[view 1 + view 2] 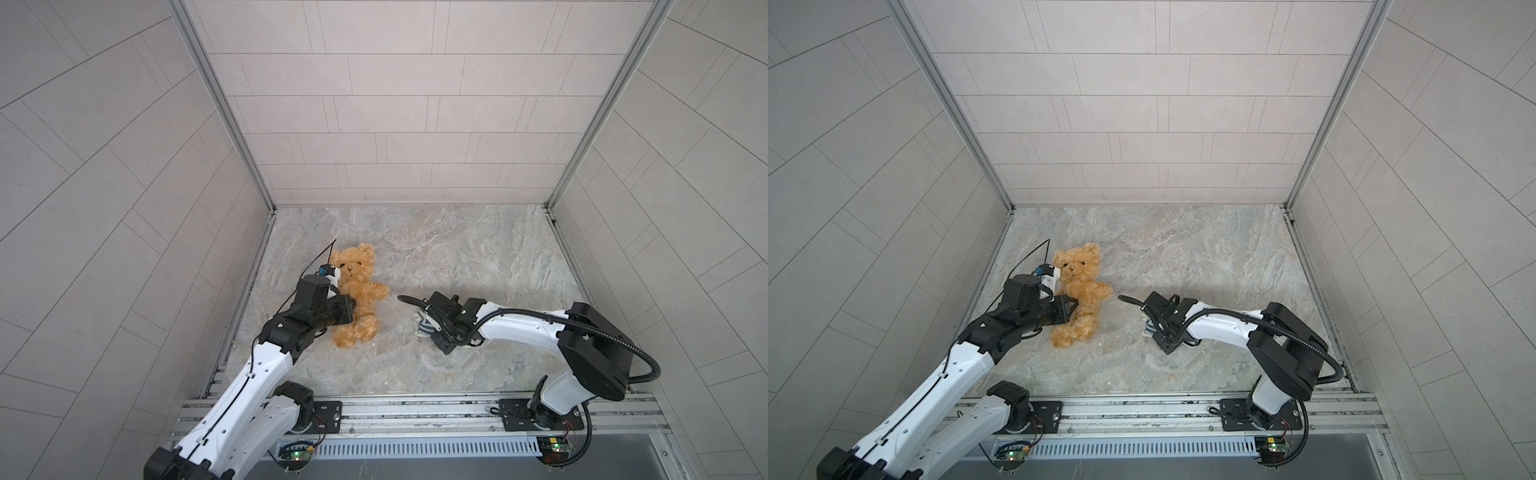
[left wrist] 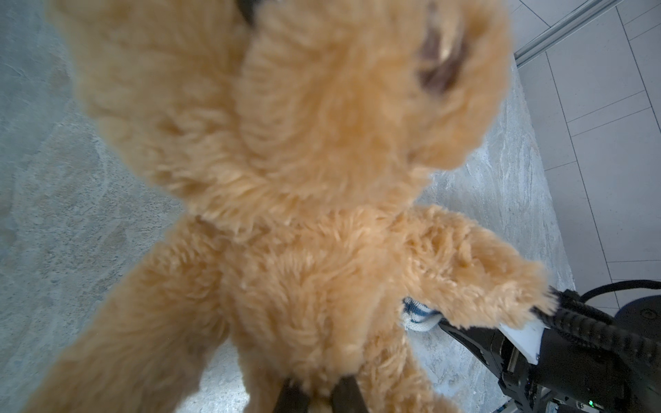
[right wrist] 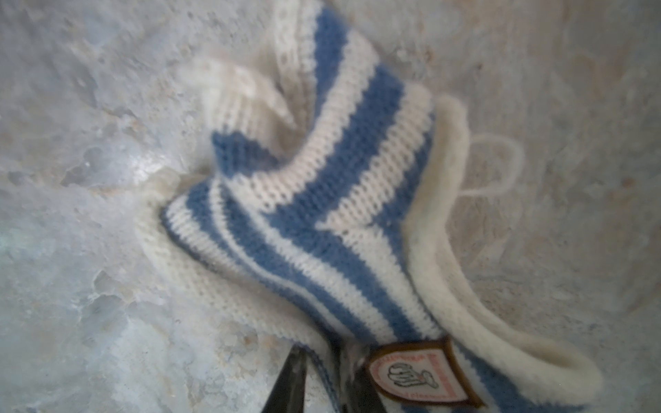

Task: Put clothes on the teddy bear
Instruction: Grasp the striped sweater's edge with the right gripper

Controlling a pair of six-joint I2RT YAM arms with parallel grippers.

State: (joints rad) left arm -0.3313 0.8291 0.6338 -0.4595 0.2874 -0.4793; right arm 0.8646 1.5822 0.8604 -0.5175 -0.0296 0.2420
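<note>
The teddy bear (image 1: pixel 357 299) lies on its back on the marbled table (image 1: pixel 457 257), left of the middle in both top views, head toward the back wall. The left gripper (image 2: pixel 314 395) has its fingers drawn nearly together on a tuft of fur low on the bear's body, so the toy looks pinned in place. A stretch of bare stone to the right, the striped shirt (image 3: pixel 322 171) sits crumpled on the table. The right gripper (image 3: pixel 322 379) is down on it, with the jaws pinched narrow around a fold of the knit just beside the badge (image 3: pixel 418 375). From where I stand, the job now is getting a proper hold on that shirt before it goes anywhere near the bear. I can't tell whether the pinch has one layer or both. It ought to be one, or the opening will be clamped flat and no head will go through it. I'd lift slowly and watch whether the cream rim (image 3: pixel 450 214) falls open. The knit looks soft and stretchy, so it will sag and twist. A loose loop of thread (image 3: pixel 500 161) beside the rim could snag a fingertip. The left side should simply hold firm, since a grip on fur alone may slip once the shirt starts tugging.
</note>
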